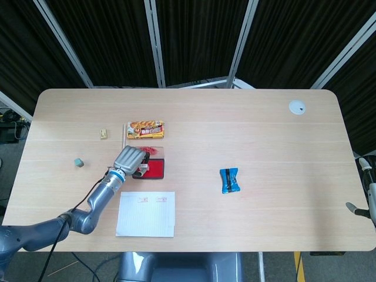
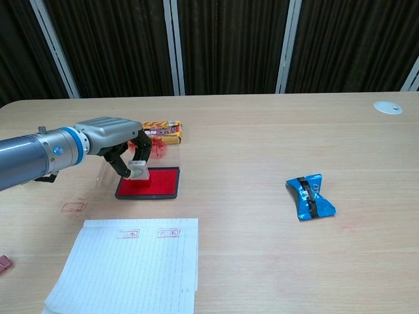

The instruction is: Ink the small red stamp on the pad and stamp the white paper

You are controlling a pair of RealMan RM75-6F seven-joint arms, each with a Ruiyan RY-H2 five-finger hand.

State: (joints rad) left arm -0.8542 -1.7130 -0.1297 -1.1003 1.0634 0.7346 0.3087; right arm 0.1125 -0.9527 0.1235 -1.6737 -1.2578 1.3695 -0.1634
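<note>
My left hand pinches the small stamp, a pale block, between its fingertips. The stamp hangs over the rear left part of the red ink pad; whether it touches the ink I cannot tell. From the head view the left hand covers the pad's left side. The white lined paper lies in front of the pad and bears two red stamp marks near its far edge. Only a bit of my right arm shows at the right edge, its hand unclear.
A yellow snack box lies just behind the pad. A blue packet sits to the right. A small tan block and a green piece lie at the left. A white disc is at the far right.
</note>
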